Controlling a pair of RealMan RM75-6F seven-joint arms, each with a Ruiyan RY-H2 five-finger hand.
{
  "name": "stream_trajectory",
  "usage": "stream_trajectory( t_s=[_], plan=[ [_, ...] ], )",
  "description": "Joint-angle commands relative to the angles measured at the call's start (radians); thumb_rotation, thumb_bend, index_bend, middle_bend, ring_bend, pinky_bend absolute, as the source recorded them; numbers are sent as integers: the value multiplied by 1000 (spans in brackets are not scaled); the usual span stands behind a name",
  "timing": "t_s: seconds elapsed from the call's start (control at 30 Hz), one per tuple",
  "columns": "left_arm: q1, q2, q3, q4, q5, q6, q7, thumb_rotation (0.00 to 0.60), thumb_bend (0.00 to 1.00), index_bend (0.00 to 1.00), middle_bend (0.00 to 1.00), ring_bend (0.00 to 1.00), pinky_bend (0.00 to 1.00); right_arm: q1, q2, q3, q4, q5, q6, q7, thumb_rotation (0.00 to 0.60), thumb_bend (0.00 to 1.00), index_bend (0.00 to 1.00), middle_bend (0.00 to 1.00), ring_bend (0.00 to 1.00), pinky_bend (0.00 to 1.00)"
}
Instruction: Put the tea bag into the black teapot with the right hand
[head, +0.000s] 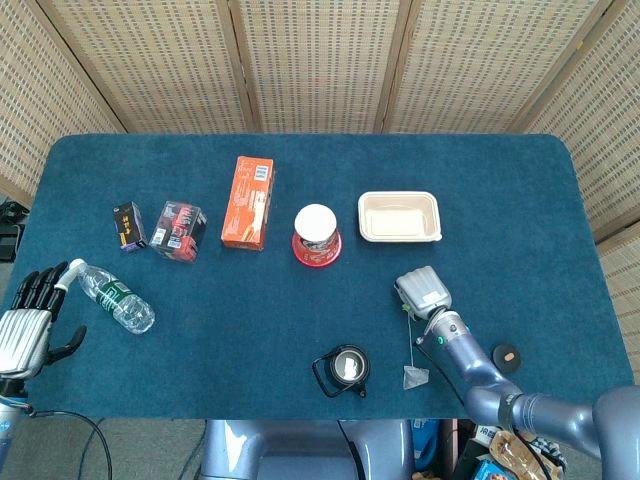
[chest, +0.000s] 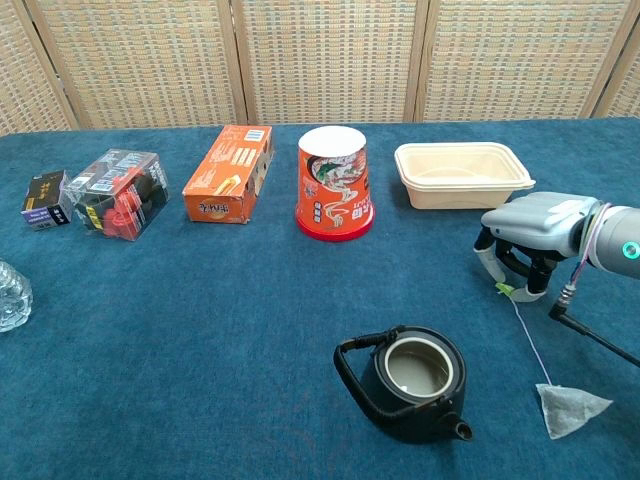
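Note:
The black teapot (head: 346, 367) (chest: 415, 380) stands lidless near the table's front edge, handle to the left. To its right the tea bag (head: 414, 377) (chest: 570, 410) lies flat on the blue cloth. Its string runs back to a small green tag (chest: 506, 290). My right hand (head: 422, 290) (chest: 535, 235) hangs palm down just over that tag, with curved fingers apart around it and nothing visibly held. At the left edge my left hand (head: 28, 325) hovers with its fingers spread, holding nothing.
A water bottle (head: 115, 298) lies beside the left hand. Along the back stand two small boxes (head: 130, 225) (head: 180, 230), an orange box (head: 248, 202), a red cup (head: 317, 235) and a beige tray (head: 399, 216). A small round disc (head: 507, 353) sits right of the right arm.

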Motion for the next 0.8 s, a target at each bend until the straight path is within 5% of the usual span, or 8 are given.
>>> stream_trajectory(
  t_s=[0.03, 0.8],
  plan=[
    [0, -1, 1, 2, 1, -1, -2, 600, 377, 0, 0, 0, 0, 3, -3, 0, 0, 6, 0, -4, 600, 434, 620, 816, 847, 918],
    [1, -7, 2, 15, 0, -2, -13, 600, 377, 0, 0, 0, 0, 15, -2, 0, -4, 27, 4, -7, 600, 565, 651, 828, 861, 935]
  ],
)
